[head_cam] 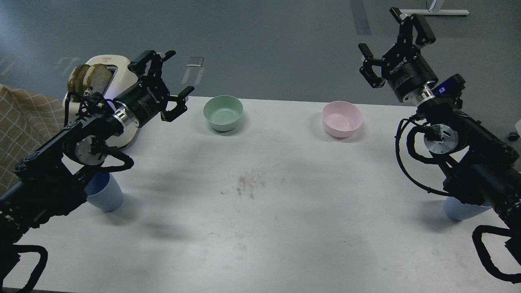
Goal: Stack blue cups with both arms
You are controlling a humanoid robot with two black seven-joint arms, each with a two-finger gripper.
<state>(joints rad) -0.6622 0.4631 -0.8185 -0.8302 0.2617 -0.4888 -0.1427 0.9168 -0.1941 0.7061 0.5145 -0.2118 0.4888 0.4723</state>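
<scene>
Two pale blue cups stand well apart on the white table (285,244); the left cup (106,197) sits at the lower left of the frame, partly hidden under the left arm, and the right cup (460,211) at the lower right shows only its lower part beneath the right arm. Both look like light, stiff matte plastic tumblers, unlikely to break but easy to tip or nudge; the tapered wall suggests a hold near the rim, pinching across the wall or over the lip. The left gripper (175,77) hangs at the upper left, fingers spread and empty; the right gripper (382,44) at the upper right is likewise spread, holding nothing.
</scene>
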